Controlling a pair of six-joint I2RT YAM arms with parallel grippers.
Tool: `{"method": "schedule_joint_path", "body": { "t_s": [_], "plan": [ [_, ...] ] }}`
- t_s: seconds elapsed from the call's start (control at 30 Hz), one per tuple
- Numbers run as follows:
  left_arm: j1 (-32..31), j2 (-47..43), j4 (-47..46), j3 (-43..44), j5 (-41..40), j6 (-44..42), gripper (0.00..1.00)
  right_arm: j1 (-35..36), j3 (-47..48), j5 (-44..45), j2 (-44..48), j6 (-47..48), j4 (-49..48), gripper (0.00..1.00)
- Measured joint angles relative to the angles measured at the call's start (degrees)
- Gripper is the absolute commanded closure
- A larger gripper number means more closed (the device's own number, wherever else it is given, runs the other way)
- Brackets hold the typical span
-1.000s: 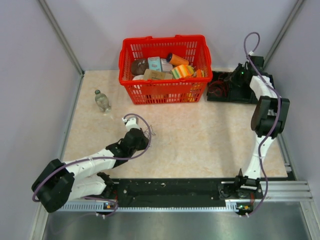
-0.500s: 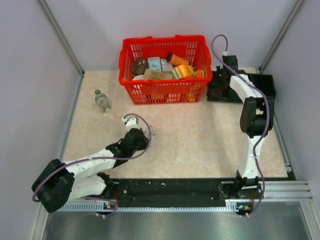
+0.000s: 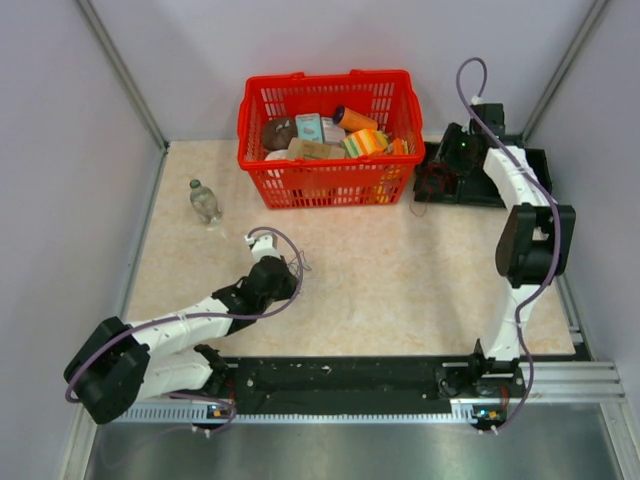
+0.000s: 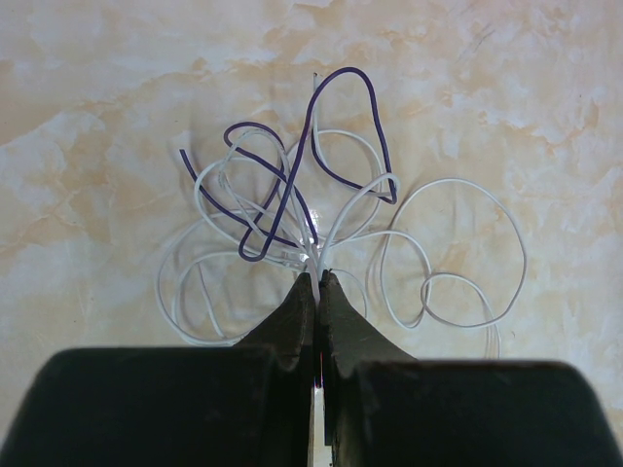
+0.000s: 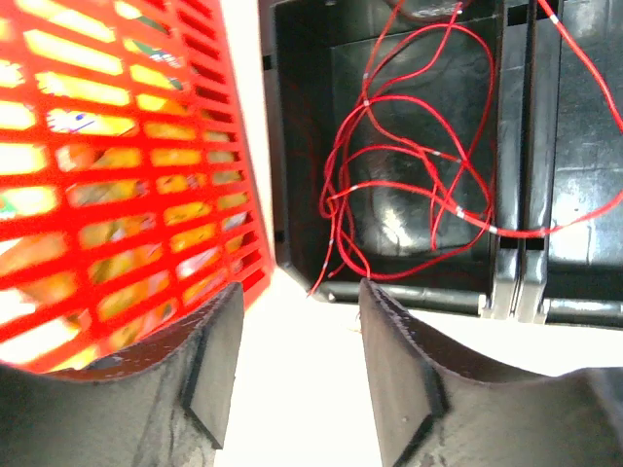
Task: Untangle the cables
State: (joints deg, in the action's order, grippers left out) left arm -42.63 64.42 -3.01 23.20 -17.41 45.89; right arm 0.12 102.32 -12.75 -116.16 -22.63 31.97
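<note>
The left claw (image 4: 317, 282) is clenched on white and purple cables (image 4: 289, 185) in the near left part of the surface (image 4: 97, 78). The right claw (image 5: 297, 326) (released) hangs over red cables (image 5: 409, 190) in the black tray (image 5: 302, 78), far right corner.

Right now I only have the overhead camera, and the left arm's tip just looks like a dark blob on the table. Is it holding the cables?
Observer: Yes. In the left wrist view the left jaws are shut on the tangle of cables, pinching it where the strands converge.
Operator: What colours are in it?
Observer: Mostly white, with one purple wire threaded through the loops.
Operator: And the right arm?
Observer: The right jaws are open with nothing between them. They point at the black tray, where red wires lie looped inside.
</note>
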Motion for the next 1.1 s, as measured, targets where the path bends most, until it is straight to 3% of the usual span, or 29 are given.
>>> {"method": "schedule_joint_path", "body": {
  "t_s": [0.13,0.27,0.47,0.83,0.9,1.0,1.1],
  "plan": [
    [0.00,0.00,0.00,0.00,0.00,0.00,1.00,0.15,-6.51,-0.68,6.86,0.00,-1.09,0.46],
    [0.00,-0.02,0.00,0.00,0.00,0.00,1.00,0.17,-16.96,-1.86,12.52,-0.48,-5.62,0.51],
    [0.00,-0.02,0.00,0.00,0.00,0.00,1.00,0.22,-30.93,-4.02,13.18,-1.62,-14.73,0.51],
    [0.00,0.00,0.00,0.00,0.02,-0.02,1.00,0.37,-32.11,-5.79,7.30,-0.35,-25.81,0.60],
    [0.00,0.00,0.00,0.00,0.02,-0.02,1.00,0.63,-31.89,-5.77,5.81,-0.28,-26.38,0.65],
    [0.00,0.00,0.00,0.00,0.02,-0.02,1.00,1.05,-31.45,-5.75,4.28,-0.11,-26.23,0.79],
    [0.00,0.00,0.00,0.00,0.02,-0.02,1.00,1.27,-31.23,-5.73,4.00,-0.04,-25.97,1.00]
  ]
}}
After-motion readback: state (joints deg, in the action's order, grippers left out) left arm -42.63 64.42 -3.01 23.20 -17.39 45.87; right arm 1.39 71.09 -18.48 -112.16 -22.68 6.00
